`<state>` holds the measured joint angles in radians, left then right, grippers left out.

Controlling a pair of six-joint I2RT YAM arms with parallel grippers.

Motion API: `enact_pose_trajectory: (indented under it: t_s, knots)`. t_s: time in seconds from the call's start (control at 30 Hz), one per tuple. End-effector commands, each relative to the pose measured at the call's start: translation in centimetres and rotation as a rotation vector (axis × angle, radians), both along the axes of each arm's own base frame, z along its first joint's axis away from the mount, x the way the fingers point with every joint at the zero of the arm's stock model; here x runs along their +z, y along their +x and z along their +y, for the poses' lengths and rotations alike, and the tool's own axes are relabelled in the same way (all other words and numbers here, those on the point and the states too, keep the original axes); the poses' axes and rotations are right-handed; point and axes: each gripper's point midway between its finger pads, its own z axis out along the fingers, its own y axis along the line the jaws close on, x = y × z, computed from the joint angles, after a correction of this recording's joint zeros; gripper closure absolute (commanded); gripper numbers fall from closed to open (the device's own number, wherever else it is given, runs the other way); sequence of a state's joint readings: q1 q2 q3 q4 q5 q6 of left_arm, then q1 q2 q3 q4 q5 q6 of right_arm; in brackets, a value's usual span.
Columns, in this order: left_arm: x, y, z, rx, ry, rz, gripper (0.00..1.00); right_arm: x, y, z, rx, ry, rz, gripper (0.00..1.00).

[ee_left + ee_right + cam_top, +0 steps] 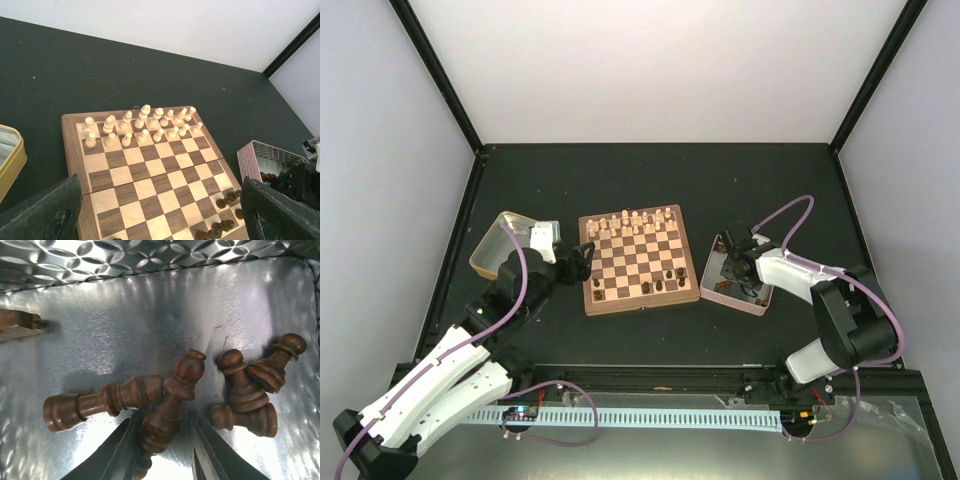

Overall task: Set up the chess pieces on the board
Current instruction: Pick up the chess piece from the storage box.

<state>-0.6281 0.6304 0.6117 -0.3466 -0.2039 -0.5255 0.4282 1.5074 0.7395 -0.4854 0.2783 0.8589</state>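
Within right gripper [162, 422], dark chess piece [175, 390]

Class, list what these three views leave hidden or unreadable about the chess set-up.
1. Top view: the cream pieces on the board are too small to name by type.
2. Left wrist view: the dark pieces run off the bottom edge and behind a finger of the left gripper.
3. Right wrist view: the bottom edge hides whether the right gripper pinches the dark piece it straddles.

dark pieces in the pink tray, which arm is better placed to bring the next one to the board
Right. The right gripper is down in the tray, fingers flanking a dark piece. The left gripper hangs open by the board, away from the tray.
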Motion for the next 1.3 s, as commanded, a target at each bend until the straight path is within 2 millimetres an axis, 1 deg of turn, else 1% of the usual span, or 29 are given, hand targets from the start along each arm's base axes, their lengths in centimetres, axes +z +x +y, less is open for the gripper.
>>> enact_pose_trajectory:
  t_s: [0.0, 0.2, 0.27, 0.33, 0.4, 0.5, 0.57, 0.63, 0.77, 0.87, 0.93, 1.0, 1.03, 1.13, 1.27]
  knots:
    - [1.1, 0.2, -0.3, -0.013, -0.010, -0.024, 0.12, -0.6, 0.3, -0.8, -0.045, -0.013, -0.009, 0.70]
    - [1.3, 0.3, -0.4, -0.018, -0.010, -0.025, 0.12, -0.7, 0.6, -0.9, -0.038, -0.020, -0.003, 0.71]
    - [1.4, 0.3, -0.4, -0.018, -0.012, -0.026, 0.12, -0.7, 0.8, -0.9, -0.028, -0.022, -0.002, 0.75]
    - [1.5, 0.3, -0.5, -0.023, -0.014, -0.028, 0.12, -0.7, 0.9, -0.7, -0.012, -0.018, 0.004, 0.83]
    - [1.5, 0.3, -0.6, -0.028, -0.015, -0.028, 0.12, -0.4, 0.9, -0.5, 0.004, -0.011, -0.001, 0.88]
    - [1.8, 0.3, -1.1, -0.050, -0.021, -0.029, 0.12, 0.7, 0.9, -0.2, 0.031, 0.014, -0.032, 0.91]
    - [1.9, 0.2, -1.6, -0.076, -0.033, -0.026, 0.12, 2.0, 0.9, 0.1, 0.062, 0.037, -0.073, 0.91]
    - [2.0, 0.1, -2.5, -0.119, -0.050, -0.020, 0.12, 3.7, 1.0, 1.1, 0.119, 0.088, -0.133, 0.91]
    - [2.6, 0.0, -4.7, -0.212, -0.106, 0.005, 0.11, 8.4, 1.5, 5.1, 0.323, 0.220, -0.288, 0.92]
    - [3.8, 0.0, -6.3, -0.277, -0.157, 0.025, 0.11, 13.0, 1.3, 9.2, 0.528, 0.314, -0.439, 0.92]
    - [4.5, -0.2, -7.4, -0.328, -0.203, 0.056, 0.11, 16.1, 0.1, 12.7, 0.717, 0.411, -0.542, 0.92]
    - [5.0, -0.4, -8.6, -0.381, -0.250, 0.102, 0.11, 19.2, -1.9, 16.0, 0.909, 0.515, -0.645, 0.92]
    - [5.2, -0.5, -9.2, -0.406, -0.276, 0.126, 0.11, 20.2, -2.7, 17.0, 0.976, 0.544, -0.680, 0.92]
    - [5.9, -1.1, -10.9, -0.503, -0.360, 0.196, 0.11, 22.4, -4.2, 19.0, 1.107, 0.594, -0.756, 0.92]
    - [6.6, -1.5, -12.7, -0.610, -0.448, 0.227, 0.13, 24.2, -6.4, 21.1, 1.263, 0.663, -0.799, 0.92]
